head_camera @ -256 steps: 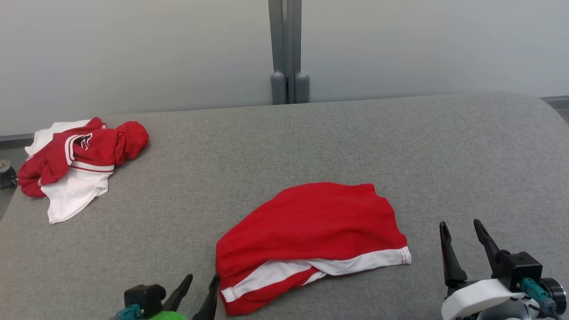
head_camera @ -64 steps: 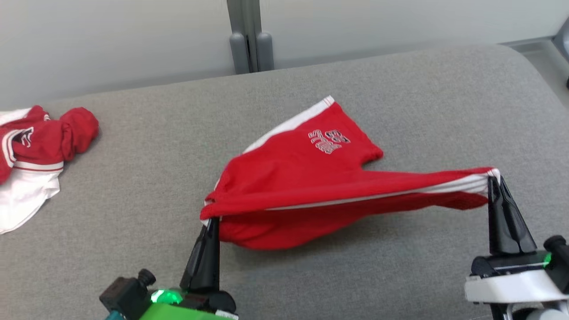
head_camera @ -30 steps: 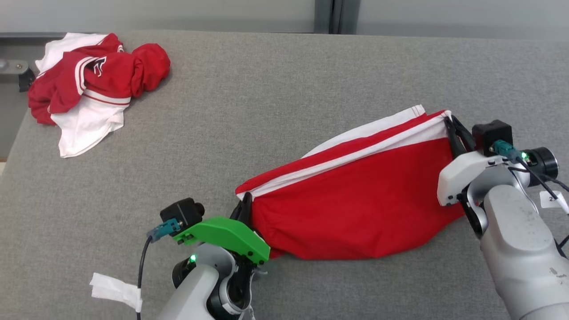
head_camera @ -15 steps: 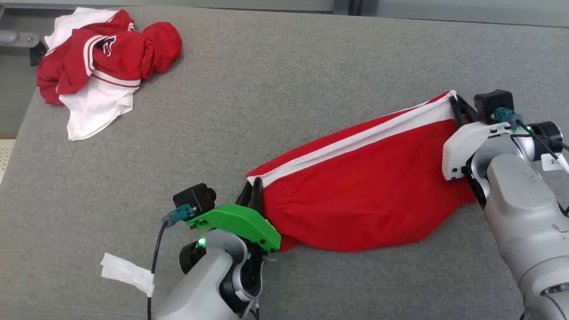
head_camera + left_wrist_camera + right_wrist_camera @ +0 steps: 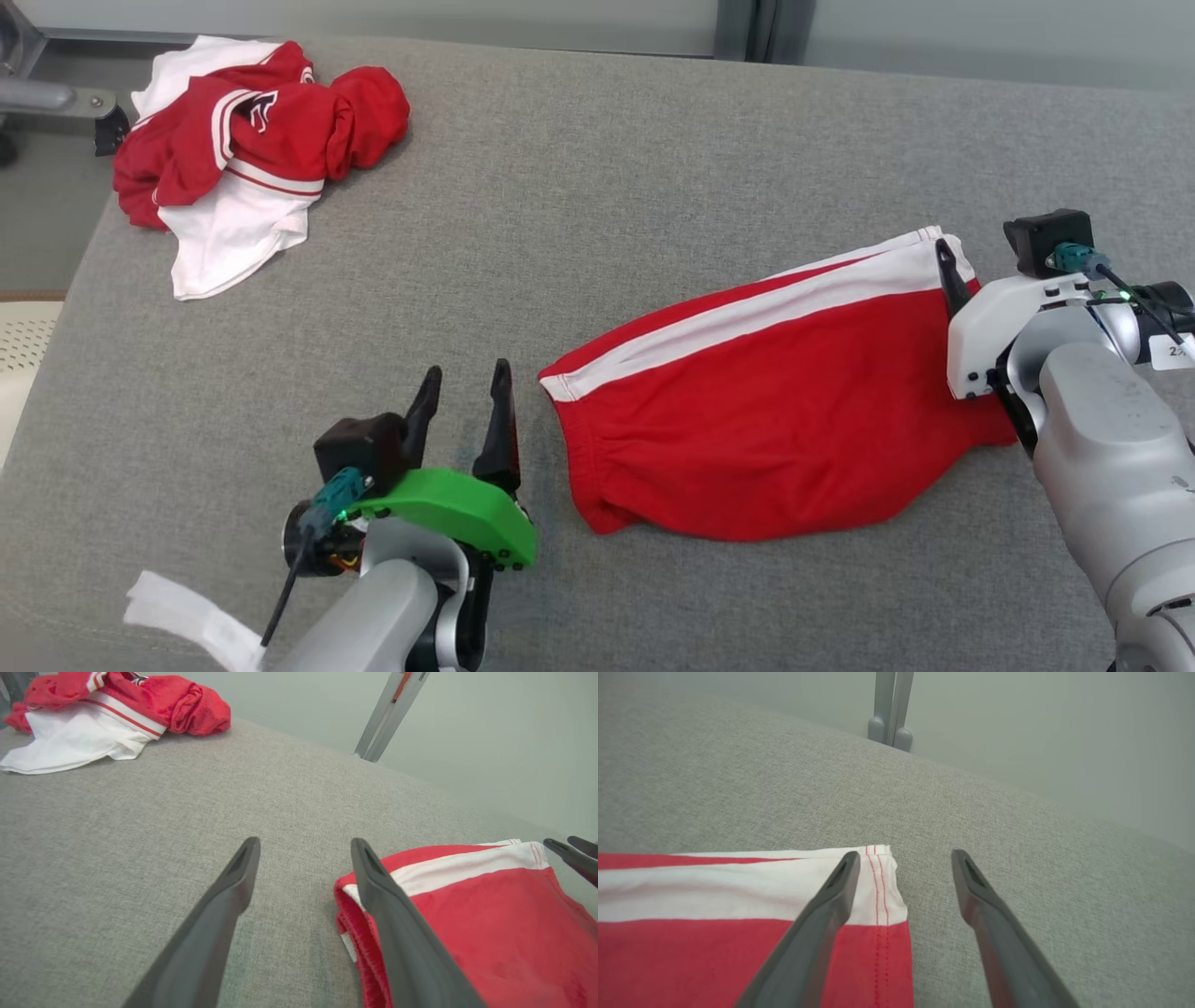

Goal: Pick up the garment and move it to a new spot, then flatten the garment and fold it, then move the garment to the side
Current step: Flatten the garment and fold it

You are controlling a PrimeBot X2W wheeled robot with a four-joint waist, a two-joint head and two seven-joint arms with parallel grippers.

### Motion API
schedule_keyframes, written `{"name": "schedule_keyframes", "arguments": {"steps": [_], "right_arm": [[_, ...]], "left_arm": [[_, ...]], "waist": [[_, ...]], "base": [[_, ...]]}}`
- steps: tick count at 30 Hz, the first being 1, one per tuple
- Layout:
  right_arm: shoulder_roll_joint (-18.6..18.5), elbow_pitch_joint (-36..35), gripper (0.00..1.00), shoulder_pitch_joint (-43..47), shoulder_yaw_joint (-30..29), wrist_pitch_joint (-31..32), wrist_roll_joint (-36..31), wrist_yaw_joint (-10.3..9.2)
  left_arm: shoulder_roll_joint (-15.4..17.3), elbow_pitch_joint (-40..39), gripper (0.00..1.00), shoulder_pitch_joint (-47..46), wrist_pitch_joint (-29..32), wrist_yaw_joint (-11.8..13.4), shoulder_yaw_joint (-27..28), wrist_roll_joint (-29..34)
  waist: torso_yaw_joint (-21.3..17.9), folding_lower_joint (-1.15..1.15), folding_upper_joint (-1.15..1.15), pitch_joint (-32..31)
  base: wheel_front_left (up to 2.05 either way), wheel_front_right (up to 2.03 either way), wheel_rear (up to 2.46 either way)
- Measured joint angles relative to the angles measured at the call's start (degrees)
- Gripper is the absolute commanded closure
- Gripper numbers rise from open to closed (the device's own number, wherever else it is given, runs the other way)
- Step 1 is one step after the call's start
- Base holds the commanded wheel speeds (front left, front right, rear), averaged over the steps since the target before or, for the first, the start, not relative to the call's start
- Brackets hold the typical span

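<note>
Garment point(image 5: 766, 411) flat on surface point(image 5: 597, 187). Left pincer point(image 5: 467, 369) wide, empty, waistband point(image 5: 581, 439) just right of it; right pincer point(image 5: 904, 854) wide at hem corner point(image 5: 883, 886). Fold, side-move not yet done.

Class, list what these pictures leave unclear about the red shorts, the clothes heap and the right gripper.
1. Red shorts: underside hidden against the grey surface, every view.
2. Clothes heap: bunched, so piece count unclear; left wrist view's top edge cuts it off.
3. Right gripper: head view, its white housing hides one finger.
</note>
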Motion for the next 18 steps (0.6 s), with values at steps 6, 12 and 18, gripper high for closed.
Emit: {"name": "schedule_keyframes", "arguments": {"steps": [6,12,18], "right_arm": [[-0.9,2.3,0.00,0.2,2.4,6.2,3.8,0.00],[-1.1,3.0,0.00,1.1,5.7,15.2,9.6,0.00],[-2.0,2.3,0.00,1.8,9.2,24.0,16.0,-0.01]], "left_arm": [[2.7,-6.6,0.00,5.2,-0.2,3.3,3.4,6.8],[3.0,-9.0,0.00,7.7,-0.2,4.4,5.9,9.6],[3.0,-9.6,0.00,8.8,-0.2,4.4,7.7,10.8]], "waist": [[0.6,0.00,0.00,-1.6],[1.5,0.00,0.00,-2.3],[2.4,0.00,0.00,-2.4]], "base": [[0.00,0.00,0.00],[0.00,0.00,0.00],[0.00,0.00,0.00]]}}
